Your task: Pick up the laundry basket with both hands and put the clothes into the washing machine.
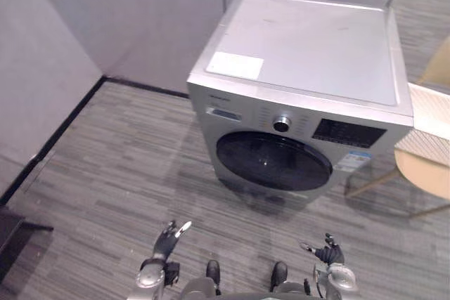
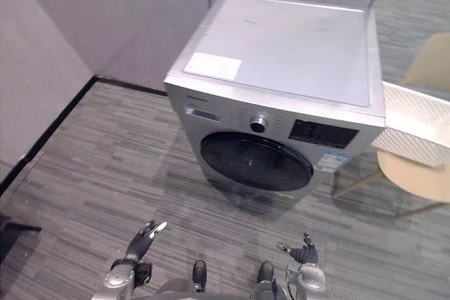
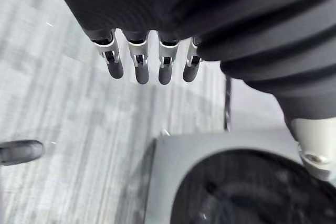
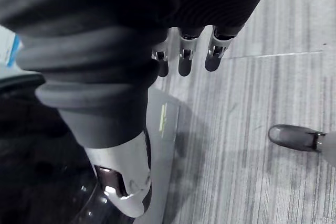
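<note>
The silver washing machine (image 1: 309, 47) stands ahead on the grey carpet, its dark round door (image 1: 273, 159) shut. A white patterned basket (image 1: 430, 121) rests on a beige chair (image 1: 425, 170) just right of the machine, cut off by the view's edge; I cannot see any clothes. My left hand (image 1: 169, 237) hangs low at the lower left, open and empty, its fingers (image 3: 137, 66) straight over the floor. At the lower right, my right hand (image 1: 329, 252) is likewise open with nothing in it, fingers (image 4: 186, 59) relaxed. Both hands are well short of the machine and the basket.
Grey walls close the left side and the back, with a black skirting (image 1: 56, 138) along the floor. A dark low object (image 1: 10, 237) sits at the lower left edge. Open carpet (image 1: 126, 166) lies between me and the machine.
</note>
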You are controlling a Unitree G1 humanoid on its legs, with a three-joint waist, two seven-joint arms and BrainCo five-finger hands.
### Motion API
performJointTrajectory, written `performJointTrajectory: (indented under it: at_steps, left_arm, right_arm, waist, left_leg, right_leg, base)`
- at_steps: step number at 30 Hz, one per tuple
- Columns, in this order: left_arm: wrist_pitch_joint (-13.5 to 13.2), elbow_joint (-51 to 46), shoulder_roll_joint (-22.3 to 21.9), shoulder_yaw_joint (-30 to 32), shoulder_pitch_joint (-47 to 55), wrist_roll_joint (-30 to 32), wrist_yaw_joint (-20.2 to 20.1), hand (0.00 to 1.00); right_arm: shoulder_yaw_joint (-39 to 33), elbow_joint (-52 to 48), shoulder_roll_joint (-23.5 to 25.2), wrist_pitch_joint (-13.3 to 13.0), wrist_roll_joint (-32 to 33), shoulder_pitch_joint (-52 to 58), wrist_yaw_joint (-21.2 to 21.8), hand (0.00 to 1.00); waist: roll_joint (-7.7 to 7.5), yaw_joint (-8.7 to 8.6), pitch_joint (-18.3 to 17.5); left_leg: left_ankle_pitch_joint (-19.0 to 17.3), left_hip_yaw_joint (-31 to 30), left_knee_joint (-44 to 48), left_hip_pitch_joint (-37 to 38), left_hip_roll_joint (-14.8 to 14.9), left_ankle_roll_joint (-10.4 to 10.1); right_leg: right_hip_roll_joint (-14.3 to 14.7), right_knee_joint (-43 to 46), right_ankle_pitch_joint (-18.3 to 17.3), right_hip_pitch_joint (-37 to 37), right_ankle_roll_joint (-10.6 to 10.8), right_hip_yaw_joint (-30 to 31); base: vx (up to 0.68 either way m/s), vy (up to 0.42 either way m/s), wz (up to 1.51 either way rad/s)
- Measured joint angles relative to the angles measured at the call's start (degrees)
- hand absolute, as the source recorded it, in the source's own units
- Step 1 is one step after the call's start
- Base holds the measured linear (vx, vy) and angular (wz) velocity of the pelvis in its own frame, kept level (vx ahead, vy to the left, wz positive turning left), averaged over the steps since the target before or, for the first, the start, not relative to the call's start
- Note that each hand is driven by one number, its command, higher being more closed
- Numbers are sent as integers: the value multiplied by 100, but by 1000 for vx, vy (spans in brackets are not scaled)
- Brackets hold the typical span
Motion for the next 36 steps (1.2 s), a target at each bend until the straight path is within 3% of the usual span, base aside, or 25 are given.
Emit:
performJointTrajectory:
  at_steps: [3,4,5,6,7,9,11,12,13,14,15,16,17,18,19,20,22,24,25,28,29,30,31,33,36]
  left_arm:
    - [35,242,-188,261,-52,-2,207,0]
    - [36,249,-264,273,-56,-1,240,0]
    - [39,320,-370,323,-85,9,310,0]
    - [52,435,-454,436,-107,26,334,0]
    - [66,494,-467,460,-83,105,374,0]
    - [66,541,-428,650,-70,201,440,0]
    - [71,702,-471,669,-96,213,437,0]
    - [75,746,-555,667,-44,219,436,0]
    - [58,737,-598,669,28,218,441,0]
    - [67,746,-569,664,23,235,439,0]
    - [77,746,-543,632,4,318,435,0]
    - [75,745,-479,621,1,401,439,0]
    - [75,749,-422,623,3,440,441,0]
    - [75,749,-415,625,-6,442,441,0]
    - [74,753,-442,623,-54,442,442,0]
    - [68,797,-497,628,-138,442,441,0]
    - [64,876,-616,639,-270,444,452,0]
    - [42,865,-676,673,-333,458,481,0]
    - [33,857,-657,690,-320,512,500,0]
    - [31,834,-964,910,-261,608,543,0]
    - [34,822,-1055,935,-262,618,537,0]
    - [46,636,-1171,1152,-245,631,545,0]
    - [44,597,-1171,1153,-234,627,546,0]
    - [44,542,-1218,1118,-236,632,541,0]
    - [45,508,-1389,1105,-310,673,533,0]
  right_arm:
    - [-46,11,-25,1,3,-42,-13,0]
    - [-85,42,-32,2,5,-48,-17,0]
    - [-88,99,-105,9,8,-59,-19,0]
    - [-89,111,-156,23,9,-60,-17,0]
    - [-131,130,-186,65,6,-59,-25,0]
    - [-158,223,-32,96,5,-236,-14,0]
    - [-213,226,19,98,0,-257,-10,0]
    - [-229,244,-3,119,-3,-258,-4,0]
    - [-227,227,-11,128,-4,-235,-4,0]
    - [-221,229,-4,128,-5,-217,0,0]
    - [-199,239,28,130,-5,-192,3,0]
    - [-158,236,83,130,-9,-195,20,0]
    - [-82,235,104,129,-9,-163,55,0]
    - [-36,235,99,127,-9,-141,85,0]
    - [-10,236,102,126,-9,-85,108,0]
    - [-16,235,103,132,-8,-28,108,0]
    - [-22,223,125,141,-7,101,110,0]
    - [-56,203,212,143,7,226,114,0]
    - [-51,189,282,142,2,346,115,0]
    - [-71,65,252,172,3,267,122,0]
    - [-65,-23,256,170,4,220,125,0]
    - [-58,-117,308,167,6,196,122,0]
    - [-53,-128,348,168,10,202,120,0]
    - [-82,-180,435,169,32,232,112,0]
    - [-154,-202,432,172,50,182,114,0]
  waist:
    - [-54,31,-27]
    - [-69,48,-37]
    - [-87,55,-48]
    - [-12,59,-86]
    - [-25,95,-100]
    - [-205,126,-79]
    - [-225,121,-98]
    - [-195,132,-87]
    - [-158,107,-84]
    - [-144,91,-66]
    - [-93,54,-33]
    - [-106,-27,-19]
    - [-139,-69,-13]
    - [-154,-97,-6]
    - [-165,-165,-2]
    - [-151,-219,9]
    - [-140,-227,30]
    - [-262,-229,65]
    - [-458,-232,27]
    - [-245,-139,44]
    - [-142,-167,53]
    - [-61,-134,88]
    - [-88,-93,112]
    - [-131,24,118]
    - [-51,37,87]
  left_leg:
    - [-97,432,98,-389,39,253]
    - [-81,1022,126,-479,159,429]
    - [-6,2164,267,-535,438,602]
    - [161,3112,437,-511,722,569]
    - [254,3120,455,-527,667,353]
    - [211,2863,385,-533,326,401]
    - [38,2640,427,-469,137,484]
    - [-129,2540,476,-315,15,517]
    - [-300,2274,479,-111,-76,556]
    - [-374,2172,492,-25,-94,567]
    - [-486,1972,546,53,-81,604]
    - [-551,1712,513,207,-68,642]
    - [-584,1482,445,362,-69,647]
    - [-608,1348,431,422,-69,640]
    - [-613,1082,417,503,-67,618]
    - [-619,782,438,561,-64,558]
    - [-696,327,499,677,-62,440]
    - [-836,-5,667,737,-77,229]
    - [-1027,-37,845,738,-141,87]
    - [-1204,-33,1452,561,373,-81]
    - [-1179,69,1949,287,557,-115]
    - [-985,422,3015,-167,976,-240]
    - [-1008,646,3217,-246,1109,-239]
    - [-1024,1402,3102,-101,1320,-244]
    - [-928,1760,2181,-83,1154,-255]
  right_leg:
    - [-170,35,-118,41,127,-625]
    - [-264,42,-127,49,144,-832]
    - [-411,140,-183,28,221,-1003]
    - [-466,303,-245,43,312,-1218]
    - [-563,398,-215,51,353,-1319]
    - [-815,496,-243,186,424,-1586]
    - [-1137,979,-414,286,617,-1743]
    - [-1502,1810,-538,221,612,-1639]
    - [-1924,3051,-577,-94,264,-1271]
    - [-2070,3695,-560,-327,54,-871]
    - [-1973,4332,-870,-628,71,-253]
    - [-1618,4779,-1312,-973,128,349]
    - [-1250,4776,-1586,-1226,90,707]
    - [-1035,4659,-1674,-1352,66,887]
    - [-618,4322,-1753,-1619,66,1228]
    - [-256,3934,-1747,-1872,68,1686]
    - [130,3361,-1646,-2112,138,2420]
    - [266,2867,-1281,-2151,134,3044]
    - [94,2696,-735,-2109,151,3094]
    - [293,2913,-900,-1910,-109,2432]
    - [390,2760,-921,-1771,-162,2259]
    - [588,2469,-926,-1396,-338,1960]
    - [635,2381,-896,-1238,-442,1908]
    - [673,2113,-878,-833,-487,1745]
    - [672,2010,-877,-724,-484,1670]
  base:
    - [-47,64,130]
    - [57,159,123]
    - [129,209,146]
    - [169,198,133]
    - [160,141,93]
    - [209,205,82]
    - [194,171,82]
    - [228,215,63]
    - [270,261,62]
    - [183,173,68]
    - [185,103,88]
    - [341,75,110]
    - [359,44,105]
    - [375,-8,111]
    - [310,-68,133]
    - [251,-65,142]
    - [296,-156,149]
    - [378,-283,158]
    - [292,-334,144]
    - [268,-312,93]
    - [268,-354,89]
    - [185,-289,66]
    - [214,-322,42]
    - [151,-206,19]
    - [106,-50,18]
